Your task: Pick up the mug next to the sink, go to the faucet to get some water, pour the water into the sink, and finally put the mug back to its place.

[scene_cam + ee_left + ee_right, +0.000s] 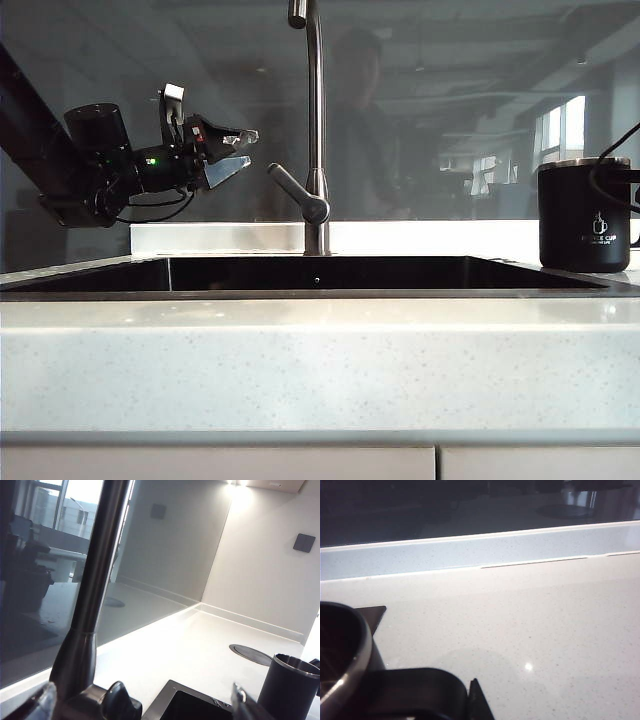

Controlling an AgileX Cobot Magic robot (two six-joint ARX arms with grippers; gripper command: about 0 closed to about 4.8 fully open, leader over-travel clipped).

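From the exterior camera I had the left gripper point(238, 152) hanging in the air over the left part of the sink point(320, 275), its jaws spread wide with nothing between them. It pointed toward the faucet point(316, 130), stopping short of the angled lever point(295, 191) that juts out low on the faucet's left side. Through the left wrist camera the faucet's steel stem point(95, 580) filled the near view, with the dark lever knob point(120, 702) just below it; both fingertips point(240, 700) showed at the frame edge, clear of everything.

The mug point(585, 215) stood upright on the pale counter point(320, 360) just beside the sink's right end, its white logo facing me. A dark cable point(610, 180) curved across its upper right side. Of the right gripper point(475, 700) I saw only a dark tip in its own wrist camera, right by the mug's handle point(415, 690), with the steel rim point(355, 655) close alongside. I could not tell whether those jaws were clamped on the handle or merely near it.

Behind the counter ran a pale ledge point(480, 550) under a dark reflective glass backsplash point(450, 100). A round dark inset disc point(250, 655) lay in the counter beyond the mug.
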